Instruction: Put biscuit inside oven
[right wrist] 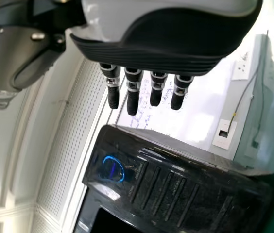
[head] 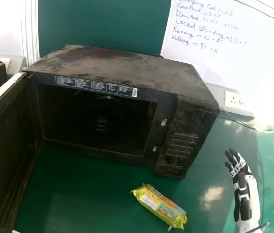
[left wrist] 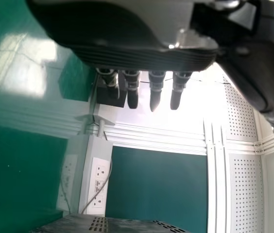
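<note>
Dull metal and glossy plastic
The oven top [head: 127,68] looks like smudged, matt metal, its control panel [right wrist: 168,187] shiny black plastic; the biscuit packet [head: 161,206] is crinkled, glossy film; the tabletop [head: 93,194] is smooth and reflective, the whiteboard [head: 239,63] smooth and glossy, and the right hand [head: 244,191] has hard, smooth, plastic-looking shells.

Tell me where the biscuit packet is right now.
In the head view, the yellow-green plastic biscuit packet lies on the green table in front of the black box-shaped oven, left of the black-and-white right hand.
</note>
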